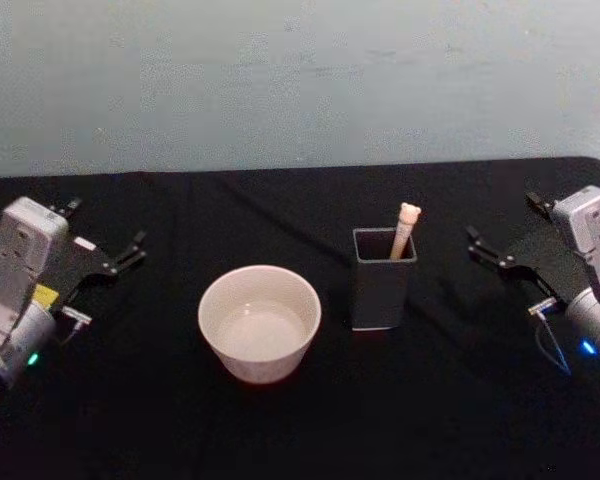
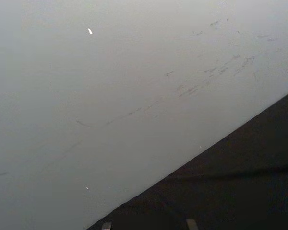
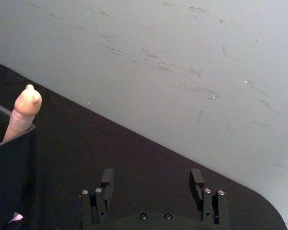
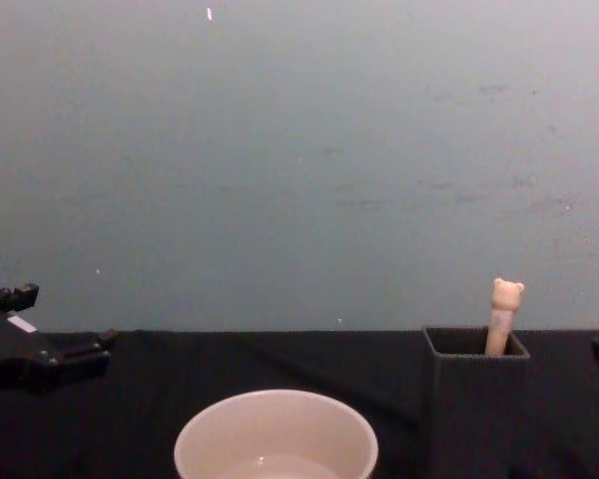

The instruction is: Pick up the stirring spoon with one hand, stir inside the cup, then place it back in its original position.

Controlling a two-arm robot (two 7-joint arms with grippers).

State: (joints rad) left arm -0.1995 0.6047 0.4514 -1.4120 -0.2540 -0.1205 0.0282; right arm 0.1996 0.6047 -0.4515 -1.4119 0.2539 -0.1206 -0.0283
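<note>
1. Both arms are parked. Your left gripper (image 1: pixel 136 250) is at the table's (image 1: pixel 430 400) left edge and your right gripper (image 1: pixel 477 245) at its right, both with fingers spread and empty.
2. The stirring spoon (image 1: pixel 407 228) stands in the dark holder (image 1: pixel 383 285), leaning into its far right corner. The cup (image 1: pixel 260 322) sits to the left and a little nearer.
3. Watch it: little handle clears the rim, so a shallow pinch may slip, or drag and tip the holder.
4. The cup may hold liquid, hard to tell. Fast stirring could splash.
5. The chest view shows how far the handle rises above the rim; the head view shows the gap between cup and holder.

Head view looks down, chest level (sharing cup (image 1: pixel 260 322) and holder (image 1: pixel 384 290)); wrists face the wall (image 2: pixel 110 96).
</note>
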